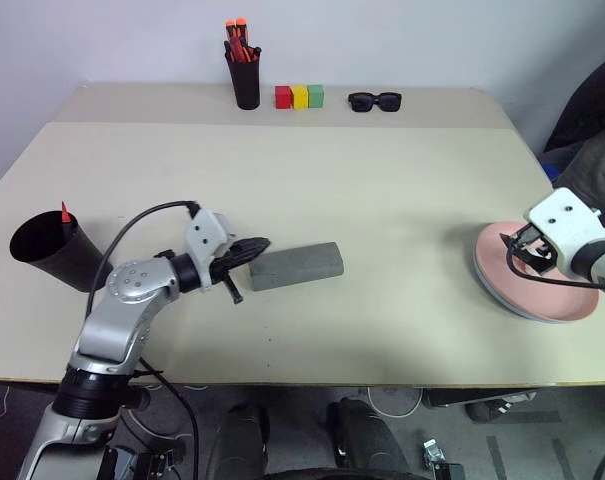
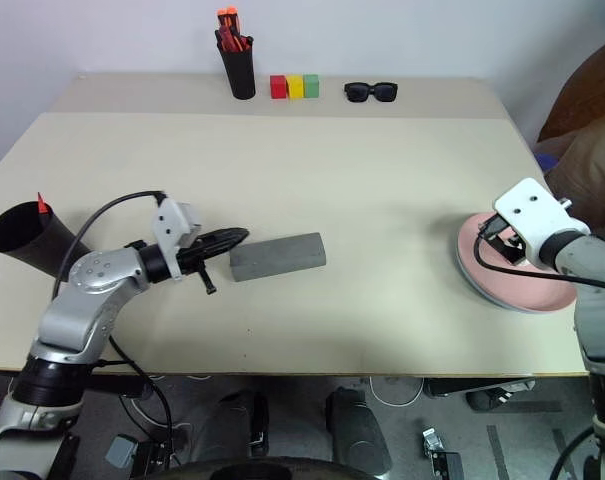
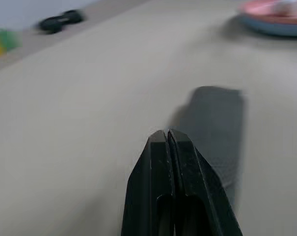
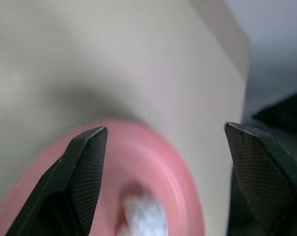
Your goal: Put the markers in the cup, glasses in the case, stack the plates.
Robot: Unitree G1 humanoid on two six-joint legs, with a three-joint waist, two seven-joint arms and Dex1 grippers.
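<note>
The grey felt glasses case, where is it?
The grey felt glasses case lies closed near the table's front middle, just beyond the shut left gripper.

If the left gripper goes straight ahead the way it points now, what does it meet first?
Probably the grey case: the shut left gripper points along the table at its near end, very close, though touching or not is unclear.

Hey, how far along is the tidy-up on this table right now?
Done, by the look of it: the pink plate sits on the blue plate, the grey case lies closed, and a red marker tip pokes from the upright cup. In hand: nothing; the right gripper hangs open over the plates, the left gripper is shut beside the case. Whether the glasses are inside can't be seen.
</note>
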